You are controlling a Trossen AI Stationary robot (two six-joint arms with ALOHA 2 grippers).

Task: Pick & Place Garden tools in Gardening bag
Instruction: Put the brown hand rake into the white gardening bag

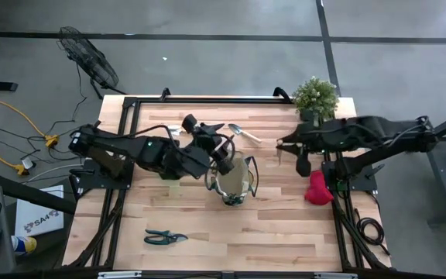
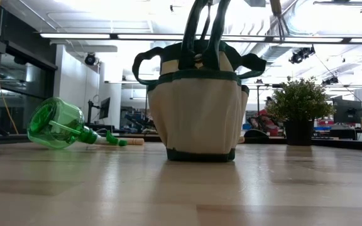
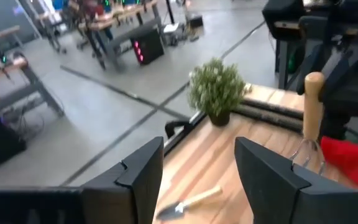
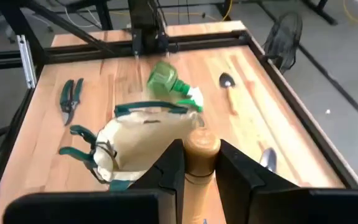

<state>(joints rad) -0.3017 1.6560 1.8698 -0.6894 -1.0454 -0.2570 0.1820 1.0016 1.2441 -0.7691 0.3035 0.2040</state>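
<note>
The beige gardening bag [image 1: 231, 178] with dark green trim stands upright on its base at the table's middle; it also shows in the low view [image 2: 200, 103] and the right wrist view [image 4: 138, 140]. My left gripper [image 1: 224, 151] hovers over the bag's far side, open and empty [image 3: 197, 180]. My right gripper [image 1: 285, 146] is right of the bag, shut on a wooden-handled hand rake [image 3: 309, 112]. A green spray bottle [image 2: 61, 122] lies on its side left of the bag. A red glove [image 1: 318, 188] lies at the right edge. Green-handled pruners [image 1: 165, 236] lie near the front. My right gripper pinches the hand rake's wooden handle [image 4: 201, 155] between its two fingers. The handle's rounded free end [image 4: 202, 140] sticks out past the fingertips. In the left wrist view the metal tines [image 3: 300, 152] show at the handle's other end. The rake is lifted clear of the table.
A bushy potted plant [image 1: 316, 97] stands at the far right corner. A trowel [image 1: 242, 133] lies beyond the bag, and another metal tool [image 4: 227, 79] lies near the table's far left. There is bare wood at the front right.
</note>
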